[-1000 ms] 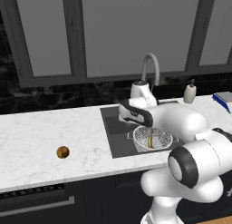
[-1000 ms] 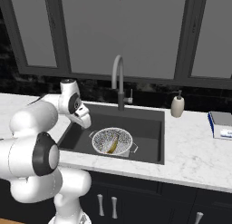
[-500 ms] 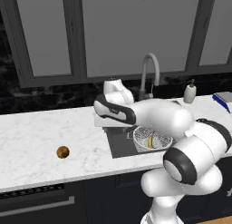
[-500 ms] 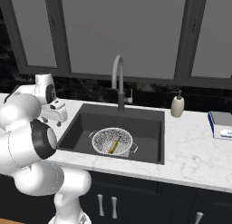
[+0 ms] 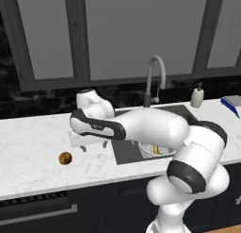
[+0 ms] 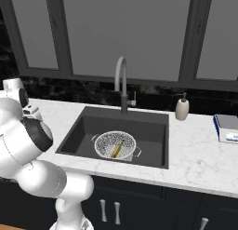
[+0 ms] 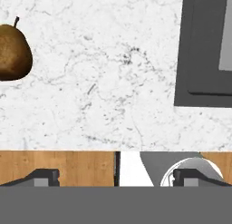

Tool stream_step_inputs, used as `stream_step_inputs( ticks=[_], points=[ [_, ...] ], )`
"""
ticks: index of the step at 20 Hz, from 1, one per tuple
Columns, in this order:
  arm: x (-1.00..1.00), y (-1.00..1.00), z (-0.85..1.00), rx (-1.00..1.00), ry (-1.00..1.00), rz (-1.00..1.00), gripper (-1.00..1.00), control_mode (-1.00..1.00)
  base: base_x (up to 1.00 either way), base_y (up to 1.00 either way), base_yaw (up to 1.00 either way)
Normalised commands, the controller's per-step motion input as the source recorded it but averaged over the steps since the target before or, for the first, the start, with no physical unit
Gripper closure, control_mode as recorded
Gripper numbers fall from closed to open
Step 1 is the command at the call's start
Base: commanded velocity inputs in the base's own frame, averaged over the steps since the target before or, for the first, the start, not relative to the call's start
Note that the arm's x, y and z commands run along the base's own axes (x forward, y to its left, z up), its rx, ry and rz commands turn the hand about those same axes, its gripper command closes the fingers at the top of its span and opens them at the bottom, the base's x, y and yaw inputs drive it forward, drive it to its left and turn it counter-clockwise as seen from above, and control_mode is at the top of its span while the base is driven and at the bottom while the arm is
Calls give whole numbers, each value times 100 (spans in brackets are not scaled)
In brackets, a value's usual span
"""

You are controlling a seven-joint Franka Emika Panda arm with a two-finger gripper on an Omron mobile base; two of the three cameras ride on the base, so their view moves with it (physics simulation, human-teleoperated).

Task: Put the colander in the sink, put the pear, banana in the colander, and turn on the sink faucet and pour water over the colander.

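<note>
Right base view gives me the perforated silvery colander (image 6: 115, 145) seated in the dark matte sink (image 6: 148, 126), with the curved yellow banana (image 6: 116, 148) lying inside it; those steps I count done. Left of the sink, the golden-brown pear (image 5: 65, 158) sits alone on speckled white marble; my gripper (image 5: 84, 143) hovers beside it, fingers spread wide, holding nothing. Pear and gooseneck faucet (image 6: 121, 83) remain.
</note>
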Motion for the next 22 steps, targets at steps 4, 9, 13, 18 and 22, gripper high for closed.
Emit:
stream_step_inputs(
  ticks=[4,9,13,18,22],
  points=[
    [-22,69,-11,0,1,21,-100,-100,0,0,0],
    [-3,57,-21,0,1,16,-100,-100,0,0,0],
    [0,43,-28,0,0,10,-100,-100,0,0,0],
    [4,22,-31,0,0,6,-100,-100,0,0,0],
    [14,4,-24,0,0,2,-100,-100,0,0,0]
  ],
)
